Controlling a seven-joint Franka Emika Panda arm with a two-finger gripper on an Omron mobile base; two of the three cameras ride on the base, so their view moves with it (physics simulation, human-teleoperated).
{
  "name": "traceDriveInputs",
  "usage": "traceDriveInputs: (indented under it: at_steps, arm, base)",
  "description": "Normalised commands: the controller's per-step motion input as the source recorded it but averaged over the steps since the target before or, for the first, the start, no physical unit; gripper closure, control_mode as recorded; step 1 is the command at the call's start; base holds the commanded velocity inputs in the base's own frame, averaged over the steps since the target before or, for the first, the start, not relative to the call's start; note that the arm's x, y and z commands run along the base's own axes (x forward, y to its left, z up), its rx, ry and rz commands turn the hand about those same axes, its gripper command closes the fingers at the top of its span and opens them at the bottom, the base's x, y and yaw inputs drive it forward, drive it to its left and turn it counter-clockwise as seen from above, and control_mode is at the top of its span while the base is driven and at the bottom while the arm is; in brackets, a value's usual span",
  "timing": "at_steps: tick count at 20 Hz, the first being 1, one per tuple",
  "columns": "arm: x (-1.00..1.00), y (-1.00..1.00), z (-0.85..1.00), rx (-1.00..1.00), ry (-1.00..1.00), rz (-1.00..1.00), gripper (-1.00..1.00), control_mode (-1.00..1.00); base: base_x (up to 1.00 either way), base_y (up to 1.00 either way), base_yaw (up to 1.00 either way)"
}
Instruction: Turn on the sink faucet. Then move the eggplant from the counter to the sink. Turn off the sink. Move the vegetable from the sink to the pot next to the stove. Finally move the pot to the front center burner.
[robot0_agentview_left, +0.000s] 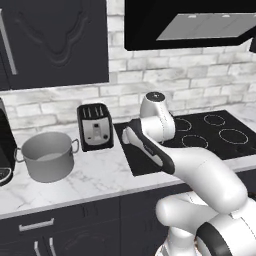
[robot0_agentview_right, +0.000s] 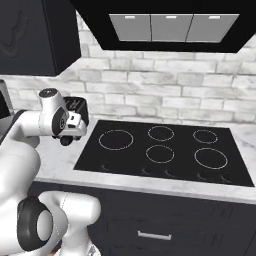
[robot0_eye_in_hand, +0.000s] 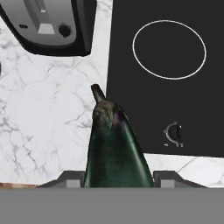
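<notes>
One dark, glossy elongated eggplant (robot0_eye_in_hand: 116, 144) sits clamped between the jaws — step four (sink to pot); next, swing toward the light grey steel round pot (robot0_agentview_left: 47, 156).

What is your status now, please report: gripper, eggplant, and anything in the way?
Gripper shut on eggplant, above counter at stove edge. Pot left of toaster. Toaster near the path.

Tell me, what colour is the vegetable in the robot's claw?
The eggplant is very dark green, almost black, with a purplish top; the hand view shows it best.
</notes>
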Motion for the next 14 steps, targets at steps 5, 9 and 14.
traceDriveInputs:
  at_steps: [5, 9, 14]
  arm:
    - [0.00, 0.00, 0.00, 0.00, 0.00, 0.00, 1.00, 1.00]
    - [0.00, 0.00, 0.00, 0.00, 0.00, 0.00, 1.00, 1.00]
    - [0.00, 0.00, 0.00, 0.00, 0.00, 0.00, 1.00, 1.00]
  base:
    - [0.40, 0.13, 0.05]
    - [0.36, 0.05, 0.04]
    - [0.26, 0.22, 0.01]
